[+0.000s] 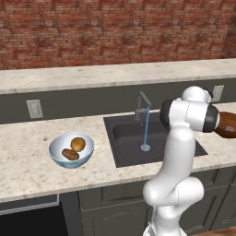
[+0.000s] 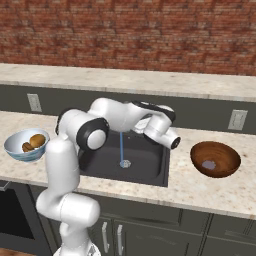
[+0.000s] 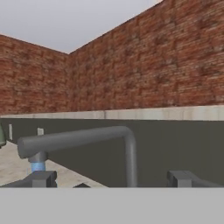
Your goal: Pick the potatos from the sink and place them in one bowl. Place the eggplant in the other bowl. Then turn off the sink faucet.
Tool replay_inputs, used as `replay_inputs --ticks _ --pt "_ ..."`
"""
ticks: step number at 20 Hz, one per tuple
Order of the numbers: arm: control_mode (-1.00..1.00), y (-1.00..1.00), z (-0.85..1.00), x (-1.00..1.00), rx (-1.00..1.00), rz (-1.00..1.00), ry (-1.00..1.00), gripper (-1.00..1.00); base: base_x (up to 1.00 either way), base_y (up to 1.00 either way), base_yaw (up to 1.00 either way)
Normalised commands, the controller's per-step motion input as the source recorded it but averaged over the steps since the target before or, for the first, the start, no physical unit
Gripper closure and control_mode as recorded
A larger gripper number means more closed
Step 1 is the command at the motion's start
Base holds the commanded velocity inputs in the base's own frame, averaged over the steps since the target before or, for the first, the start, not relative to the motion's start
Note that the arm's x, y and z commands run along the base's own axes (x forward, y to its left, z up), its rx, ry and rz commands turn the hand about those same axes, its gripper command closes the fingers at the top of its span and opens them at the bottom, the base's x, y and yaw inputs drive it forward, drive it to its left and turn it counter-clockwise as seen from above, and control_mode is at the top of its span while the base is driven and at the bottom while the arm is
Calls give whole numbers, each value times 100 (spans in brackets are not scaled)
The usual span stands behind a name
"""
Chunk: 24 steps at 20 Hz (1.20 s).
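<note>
Left base view: both potatos (image 1: 74, 148) lie in the pale bowl (image 1: 71, 150) on the table (image 1: 27, 161), left of the sink (image 1: 138, 138). The faucet (image 1: 142, 105) stands at the sink's back edge, its spout reaching forward over the basin, and a blue stream (image 1: 146, 129) falls to the drain, so the water is on. Right base view: the eggplant (image 2: 209, 164) rests in the dark wooden bowl (image 2: 215, 158) to the right of the sink; the arm is folded over the basin with its wrist beside the faucet, which it largely hides. Hand view: the two finger tips (image 3: 43, 178) of the hand (image 3: 113, 179) stand wide apart, released and holding nothing. The faucet's upright post (image 3: 130, 157) rises between them, just ahead, while the spout runs level away to the left, ending over the stream. Judgement: sorting appears complete; shutting off the faucet remains, and the hand is already lined up on the post.
</note>
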Motion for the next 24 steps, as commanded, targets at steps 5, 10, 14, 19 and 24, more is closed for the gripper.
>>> replay_inputs --ticks 5,10,14,19,24 --pt "-100 0 -1 18 0 0 3 -100 0 0 0" --pt "-100 0 0 3 0 0 9 -100 0 0 0" --pt "-100 0 0 0 0 0 13 -100 0 0 0" --pt "-100 8 0 0 0 0 5 -100 0 0 0" --pt "-100 15 -3 2 0 0 0 -100 0 0 0"
